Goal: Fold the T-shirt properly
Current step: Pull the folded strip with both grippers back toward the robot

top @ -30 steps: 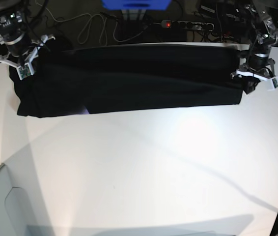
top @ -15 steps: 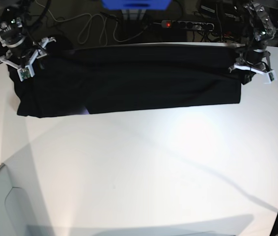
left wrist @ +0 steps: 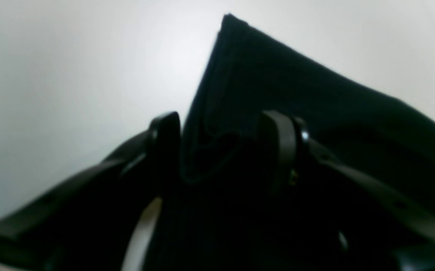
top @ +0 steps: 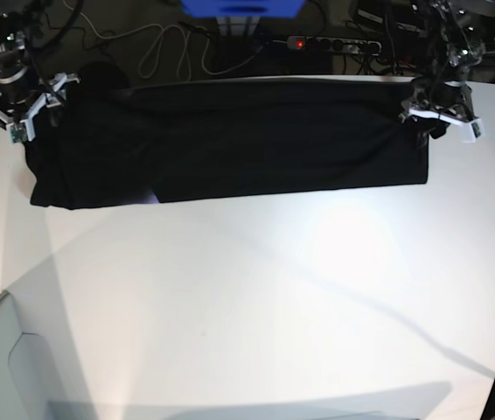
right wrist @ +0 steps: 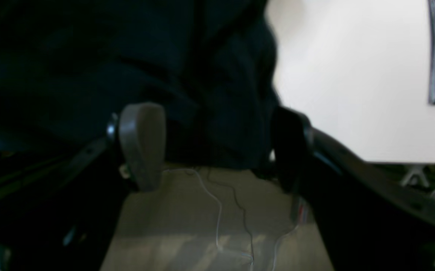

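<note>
Since a second ago, my left gripper has drawn back toward the table's (top: 256, 306) far edge and my right one has moved sideways. My left gripper (top: 435, 118) and right gripper (top: 22, 109) have jaws spread, with cloth between them. T-shirt (top: 230, 140): a long black band lying flat along the far edge.

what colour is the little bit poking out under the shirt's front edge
Purple, a small patch below the large black cloth T-shirt; the base view shows it best.
</note>
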Controlling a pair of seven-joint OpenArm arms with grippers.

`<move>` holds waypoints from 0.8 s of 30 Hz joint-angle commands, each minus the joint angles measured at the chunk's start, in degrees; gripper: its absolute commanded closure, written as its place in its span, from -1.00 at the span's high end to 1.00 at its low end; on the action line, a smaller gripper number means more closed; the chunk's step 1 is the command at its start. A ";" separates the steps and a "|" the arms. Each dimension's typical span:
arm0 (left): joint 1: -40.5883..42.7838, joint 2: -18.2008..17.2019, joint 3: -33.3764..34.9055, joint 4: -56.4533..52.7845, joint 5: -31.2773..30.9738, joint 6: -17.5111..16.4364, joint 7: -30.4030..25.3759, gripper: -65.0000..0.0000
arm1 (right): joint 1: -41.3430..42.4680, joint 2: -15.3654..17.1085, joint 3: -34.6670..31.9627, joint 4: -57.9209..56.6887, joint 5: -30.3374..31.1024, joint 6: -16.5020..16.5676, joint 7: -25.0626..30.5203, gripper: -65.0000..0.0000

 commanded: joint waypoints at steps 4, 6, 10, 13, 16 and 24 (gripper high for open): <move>0.13 -0.72 -0.38 0.67 -0.49 -0.09 -1.17 -0.01 | -1.17 0.52 0.29 1.10 0.39 3.36 0.63 0.28; 0.04 -0.72 -0.11 0.49 -0.40 -0.09 -1.17 -0.01 | -1.08 0.00 0.29 1.10 0.39 3.40 0.63 0.28; -0.05 -0.72 -0.11 0.31 -0.40 -0.09 -1.17 -0.01 | -0.82 -1.23 0.29 0.31 0.39 3.40 0.63 0.29; -0.05 -0.72 -0.20 0.31 -0.40 -0.09 -1.17 -0.01 | 0.94 -1.23 0.29 -2.59 0.39 3.40 0.63 0.29; -0.05 -0.72 -0.29 0.31 -0.40 -0.09 -1.17 -0.01 | 2.35 -1.06 0.29 -5.49 0.39 3.40 0.90 0.27; 0.04 -0.72 -0.38 0.31 -0.32 -0.09 -1.17 -0.01 | 3.75 0.08 -0.67 -6.20 0.39 3.40 0.63 -0.93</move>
